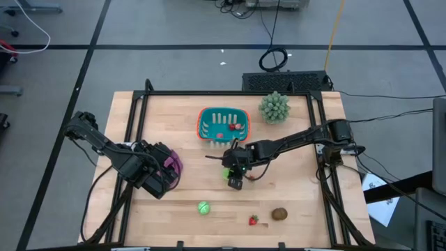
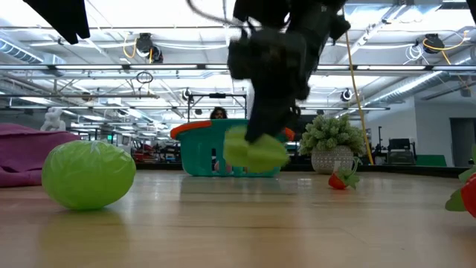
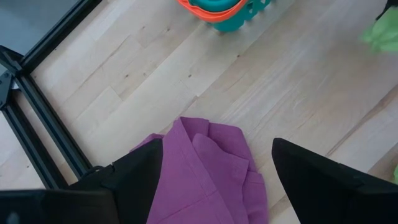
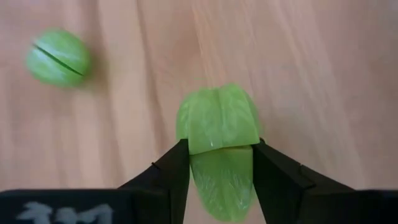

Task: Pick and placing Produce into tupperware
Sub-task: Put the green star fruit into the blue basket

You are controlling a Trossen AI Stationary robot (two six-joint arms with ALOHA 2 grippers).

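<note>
Gripping a leafy green piece [image 4: 219,140] between its fingers, my right tool [image 1: 235,176] hangs over the middle of the surface [image 1: 300,188], just in front of the teal basket [image 1: 206,125]. I think the piece is clear of the wood, though the low view is blurred. Something red [image 1: 236,127] lies inside the basket. A round green piece [image 1: 203,207], a strawberry [image 1: 254,220] and a brown kiwi [image 1: 279,213] sit near the front edge. My left tool [image 1: 169,166] is spread open over the purple cloth [image 3: 211,171].

A spiky green plant [image 1: 274,107] stands at the worktop's [image 1: 293,192] one o'clock. A purple cloth [image 1: 173,164] lies crumpled at nine o'clock. Cables [image 1: 273,58] trail across the floor at twelve.
</note>
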